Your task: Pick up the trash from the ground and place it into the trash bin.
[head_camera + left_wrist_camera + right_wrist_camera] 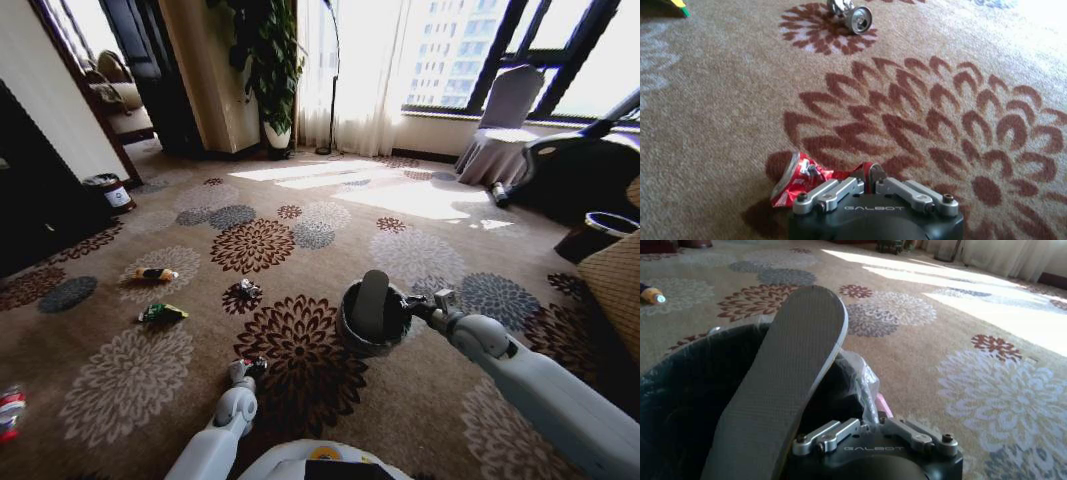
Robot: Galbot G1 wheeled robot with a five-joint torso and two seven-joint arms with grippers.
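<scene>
The left hand sits low over the carpet, its fingers pinching a crushed red can that lies on the edge of a dark red flower print. In the head view this hand is near the robot's base, left of centre.

The right hand reaches to the bin, which stands on the carpet in front of the robot, right of centre. Its fingers are pressed together on the bin's rim, where the grey liner folds over. A grey sandal stands upright in the bin, its sole leaning out over the rim.

More trash lies on the floor, well apart from the bin. A small silver can rests on a flower print ahead of the left hand; the head view shows it left of the bin. Farther left lie a green packet and an orange bottle. A clear bottle with red lies at the far left edge.
</scene>
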